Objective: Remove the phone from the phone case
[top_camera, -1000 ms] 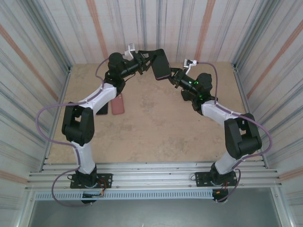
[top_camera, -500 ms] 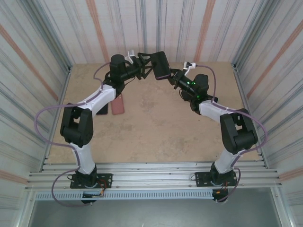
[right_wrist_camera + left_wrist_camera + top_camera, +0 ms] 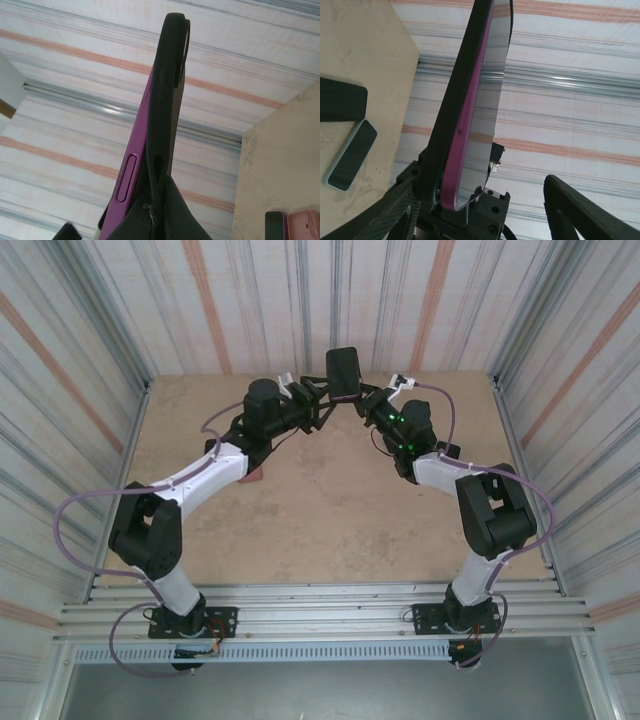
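While the right end effector [image 3: 156,216] pinches the phone case [image 3: 163,100], the left end effector [image 3: 482,212] stands spread.

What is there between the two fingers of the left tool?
The phone in its black case stands there, near one finger of the left tool, with a gap to the other; the left wrist view shows it.

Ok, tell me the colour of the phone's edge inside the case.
Magenta-purple; the phone sits in a black case. Left wrist view shows it best.
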